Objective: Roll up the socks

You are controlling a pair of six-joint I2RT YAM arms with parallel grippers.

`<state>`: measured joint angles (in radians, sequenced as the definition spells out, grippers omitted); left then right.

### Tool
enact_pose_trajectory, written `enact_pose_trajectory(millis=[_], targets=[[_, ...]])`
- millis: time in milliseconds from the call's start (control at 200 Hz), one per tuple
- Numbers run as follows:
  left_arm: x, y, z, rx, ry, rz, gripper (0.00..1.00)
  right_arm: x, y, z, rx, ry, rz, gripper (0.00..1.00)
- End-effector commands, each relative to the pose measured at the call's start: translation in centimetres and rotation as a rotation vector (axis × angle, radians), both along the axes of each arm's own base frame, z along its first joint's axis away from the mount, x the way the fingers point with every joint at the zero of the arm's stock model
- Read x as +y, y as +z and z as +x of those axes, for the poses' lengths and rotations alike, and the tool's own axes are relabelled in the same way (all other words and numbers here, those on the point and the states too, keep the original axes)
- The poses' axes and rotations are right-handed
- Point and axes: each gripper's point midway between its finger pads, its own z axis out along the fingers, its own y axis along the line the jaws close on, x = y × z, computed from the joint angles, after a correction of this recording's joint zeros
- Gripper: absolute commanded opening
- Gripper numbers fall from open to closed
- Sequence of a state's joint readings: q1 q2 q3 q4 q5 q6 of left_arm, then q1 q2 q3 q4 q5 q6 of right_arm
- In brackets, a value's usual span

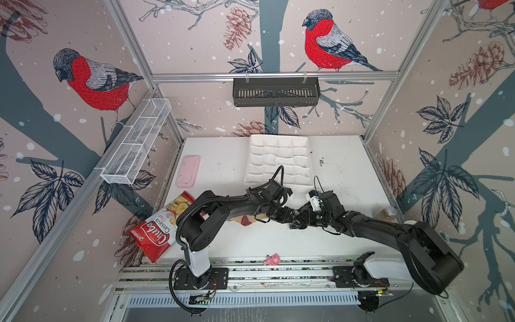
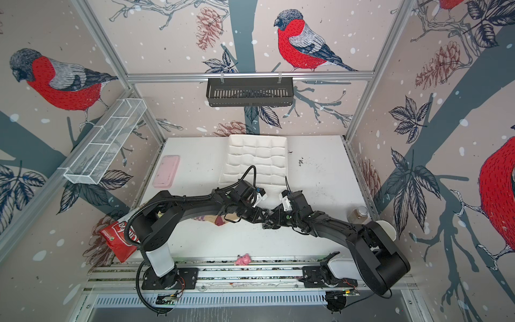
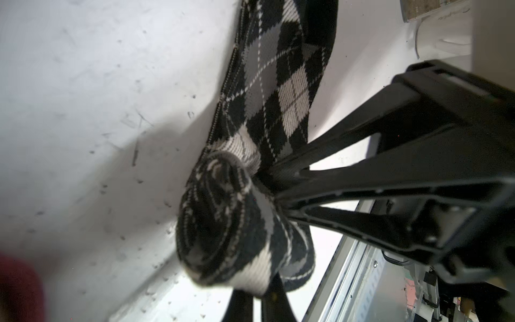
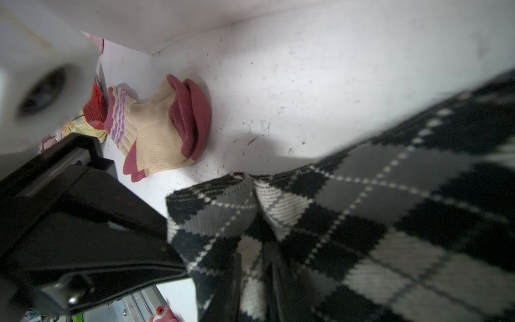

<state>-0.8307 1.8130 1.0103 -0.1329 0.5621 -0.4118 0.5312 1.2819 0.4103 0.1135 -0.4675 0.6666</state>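
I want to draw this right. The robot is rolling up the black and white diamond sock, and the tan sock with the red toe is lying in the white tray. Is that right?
Not quite. The tan sock lies on the bare table, not in the white tray; the right wrist view shows it. The diamond sock does have a rolled-up end.
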Motion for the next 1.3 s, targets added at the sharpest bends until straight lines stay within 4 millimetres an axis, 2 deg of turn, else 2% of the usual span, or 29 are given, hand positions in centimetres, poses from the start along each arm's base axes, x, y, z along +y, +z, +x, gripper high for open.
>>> enact_pose_trajectory(millis=[0, 35, 140, 320, 550, 796, 1076, 1291], targets=[[0.1, 0.2, 0.3, -0.029, -0.015, 0.001, 0.0, -1.1, -0.2, -0.2, 0.003, 0.008, -0.04, 0.24], [0.2, 0.1, 0.2, -0.027, -0.02, 0.009, 0.0, -1.3, 0.4, 0.2, -0.025, -0.001, -0.036, 0.24], [0.5, -0.3, 0.0, -0.017, -0.038, 0.037, 0.0, -1.8, 0.2, 0.9, -0.039, -0.01, -0.041, 0.22], [1.3, -0.6, 0.0, 0.0, -0.068, 0.096, 0.0, -1.6, -1.5, 1.4, -0.009, -0.005, -0.054, 0.17], [2.1, -0.6, 0.4, 0.006, -0.091, 0.165, 0.0, -1.5, -3.5, -0.7, 0.059, 0.005, -0.041, 0.12], [2.9, -0.9, 0.9, 0.011, -0.12, 0.262, 0.0, -1.2, -3.3, -2.5, 0.062, -0.016, -0.034, 0.11], [1.6, 0.2, 0.5, -0.012, -0.189, 0.32, 0.0, -0.9, -3.4, -2.3, 0.052, -0.044, -0.033, 0.1], [1.2, -0.4, -0.3, -0.033, -0.249, 0.424, 0.0, -0.5, -3.4, -2.2, 0.05, -0.038, -0.03, 0.1]])
